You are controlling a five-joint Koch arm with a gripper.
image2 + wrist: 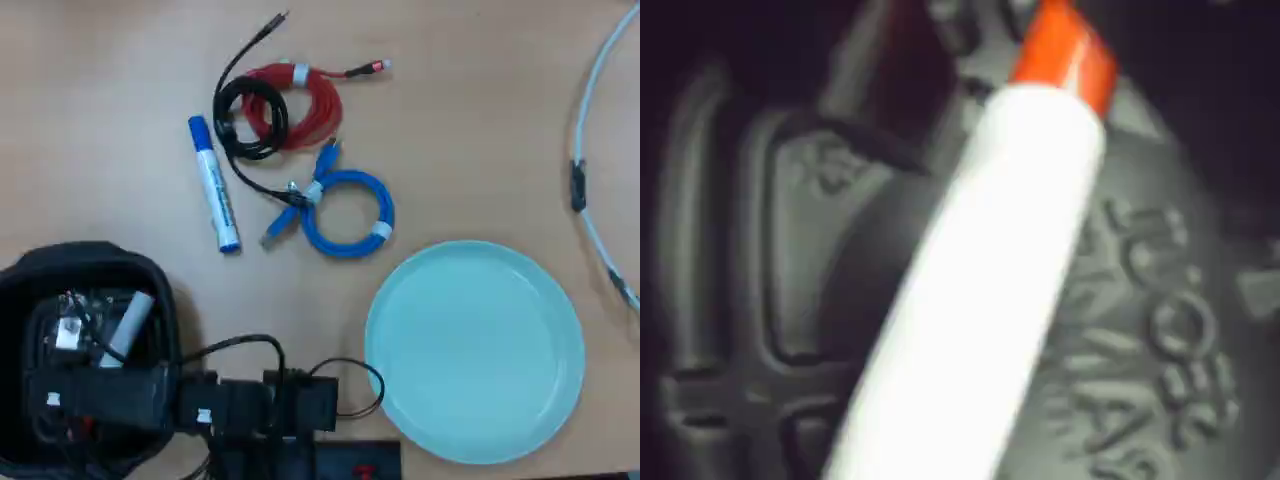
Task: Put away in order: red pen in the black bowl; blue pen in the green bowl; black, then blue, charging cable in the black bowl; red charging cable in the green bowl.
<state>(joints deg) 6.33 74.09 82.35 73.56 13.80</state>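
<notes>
The gripper (100,345) hangs inside the black bowl (160,290); its grip cannot be told. The red pen (980,290), toward one o'clock, looks light, stiff, slippery; mid-barrel suits.

A light wooden table (480,110) carries the black bowl (60,265) at lower left in the overhead view, the green bowl (475,350) at lower right, the blue pen (214,186), and three coiled cables (red (300,112), black (250,120), blue (348,215)) clustered together.
</notes>
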